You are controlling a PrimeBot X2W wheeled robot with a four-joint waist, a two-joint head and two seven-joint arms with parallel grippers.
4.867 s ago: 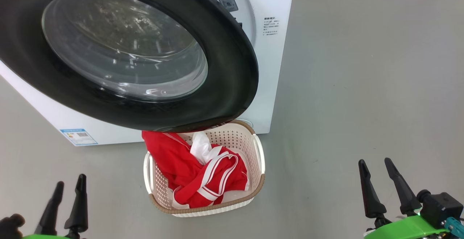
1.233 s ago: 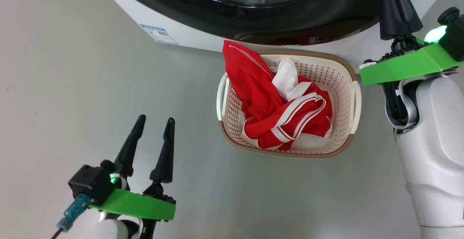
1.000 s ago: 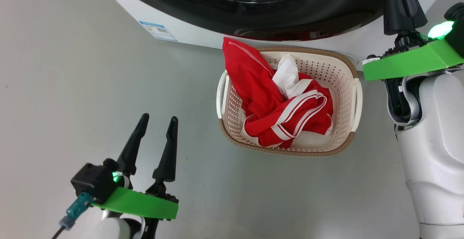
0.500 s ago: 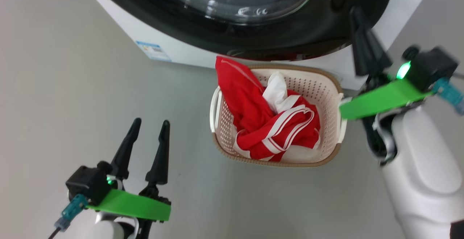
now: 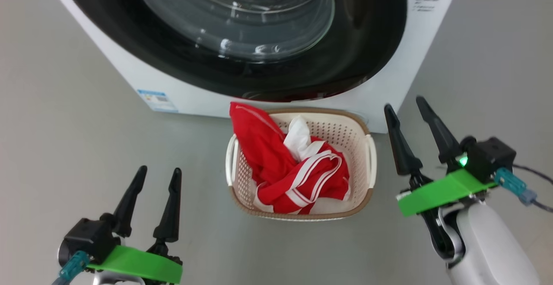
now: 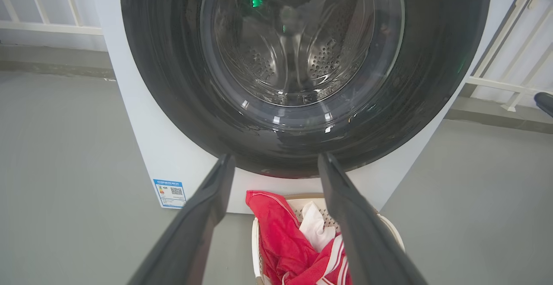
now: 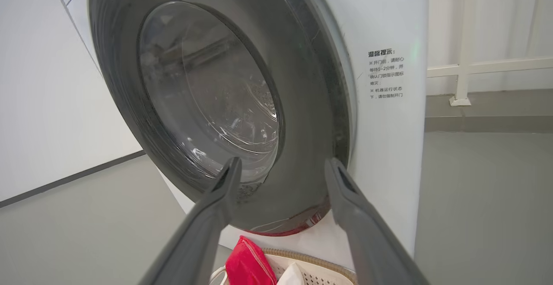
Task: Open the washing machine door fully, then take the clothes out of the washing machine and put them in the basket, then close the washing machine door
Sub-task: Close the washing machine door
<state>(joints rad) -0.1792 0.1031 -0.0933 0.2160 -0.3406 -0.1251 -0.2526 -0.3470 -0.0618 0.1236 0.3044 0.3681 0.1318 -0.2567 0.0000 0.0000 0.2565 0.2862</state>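
Black fingers of the left gripper [image 5: 159, 172] stand spread and hold nothing, high over the near left part of the grey floor [image 5: 65, 147]. The right gripper [image 5: 403, 103] is likewise spread and empty, a little farther out on the right, near the right handle of the basket [image 5: 345, 134] but apart from it.

The basket stands on the floor between the two grippers and beyond the left one, its far rim close to the foot of the washing machine [image 5: 402, 82]. The clothes [image 5: 276, 164] lie heaped inside it, red with white stripes, one red fold rising over the far left rim. No finger touches cloth or basket.

Behind it, the washing machine door [image 5: 367, 39] lies against the machine's white front, and the steel drum shows through its glass in the left wrist view. A blue-edged sticker [image 5: 157, 100] sits at the front's lower left corner. Beyond the machine, a white railing [image 6: 43, 17] runs along a pale wall [image 7: 43, 103].
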